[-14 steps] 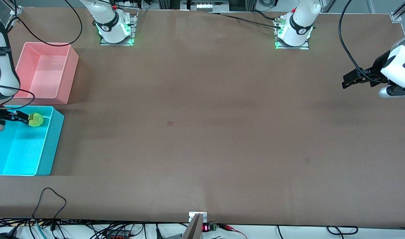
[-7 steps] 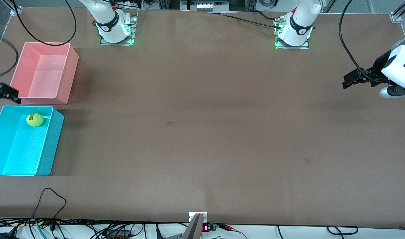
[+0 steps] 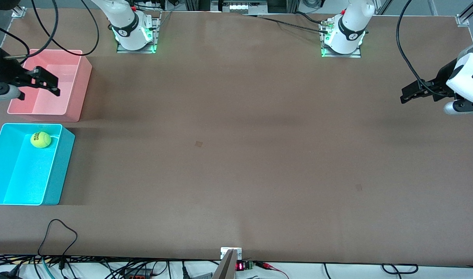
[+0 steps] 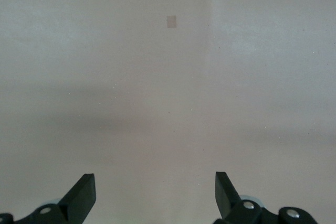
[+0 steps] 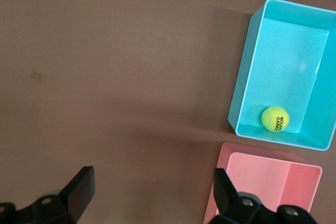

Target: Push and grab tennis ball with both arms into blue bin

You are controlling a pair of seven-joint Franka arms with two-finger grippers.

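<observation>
The tennis ball lies inside the blue bin, at the bin's end next to the pink bin. The right wrist view also shows the ball resting in the blue bin. My right gripper is open and empty, up in the air over the pink bin; in its own wrist view the gripper has its jaws wide apart. My left gripper waits open and empty over the bare table at the left arm's end, and shows in its own wrist view.
A pink bin stands beside the blue bin, farther from the front camera; it also shows in the right wrist view. A black cable loop lies near the table's front edge. The arm bases stand along the table's back edge.
My right gripper has let go of the ball, risen out of the blue bin and moved over the pink bin. The ball stays in the blue bin. The left arm has not moved.
</observation>
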